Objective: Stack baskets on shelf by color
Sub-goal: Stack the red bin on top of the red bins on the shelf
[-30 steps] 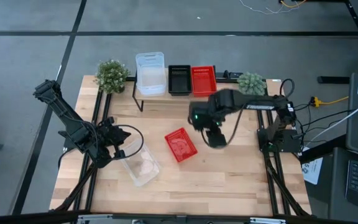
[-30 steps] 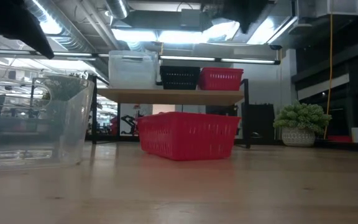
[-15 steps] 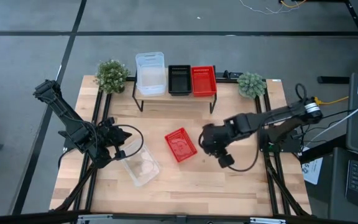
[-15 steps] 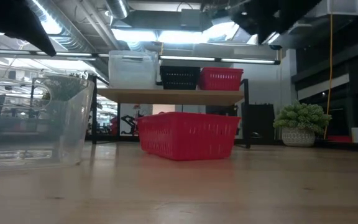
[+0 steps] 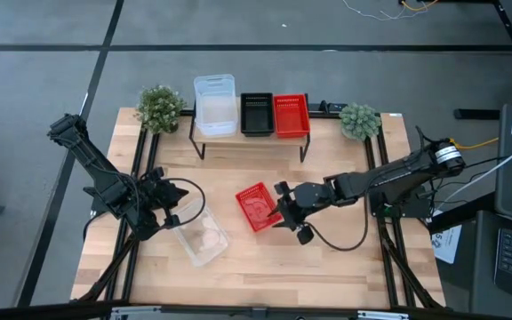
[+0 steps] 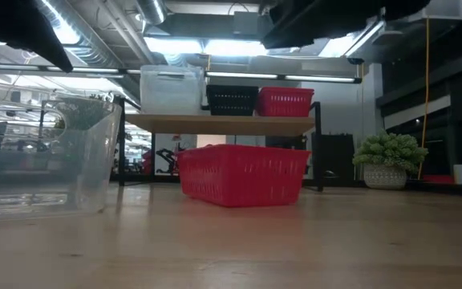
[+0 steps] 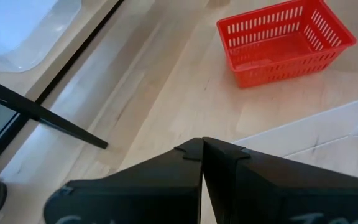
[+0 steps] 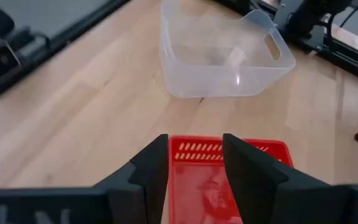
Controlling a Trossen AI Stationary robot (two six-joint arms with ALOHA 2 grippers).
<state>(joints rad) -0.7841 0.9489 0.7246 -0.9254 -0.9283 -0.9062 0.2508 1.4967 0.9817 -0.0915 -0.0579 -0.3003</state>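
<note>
Reaching across the light-wood plank counter (image 5: 327, 267), the right end effector (image 5: 284, 213) hovers at the near edge of a red mesh-walled plastic basket (image 5: 258, 207), its two dark fingers (image 8: 149, 167) partly open with the basket's rim showing between them; nothing is gripped. The red basket has slotted, grid-like walls and a glossy floor, and it lies at an angle on the counter's middle, well apart from the shelf.

The left end effector (image 5: 169, 213) is at the counter's left side, its fingers pressed together; in the high view it sits at the edge of a clear translucent plastic bin (image 5: 198, 233) with rounded corners and cut-out handles, but whether it pinches the wall I cannot tell.

At the counter's far edge stands the low shelf (image 5: 204, 139), a pale wood plank on thin black metal legs. On it sit, side by side, a clear translucent bin stack (image 5: 215, 104), a black mesh-walled basket (image 5: 256, 113) and another red mesh basket (image 5: 292, 115). A bushy green potted plant (image 5: 160, 108) stands beside the shelf on the left, a second potted plant (image 5: 359, 119) on the right.

The counter is smooth, pale timber with visible grain, framed by black rails. Around it lies a grey floor; the low view shows bright ceiling strip lights (image 6: 223, 46) and exposed ducts.
</note>
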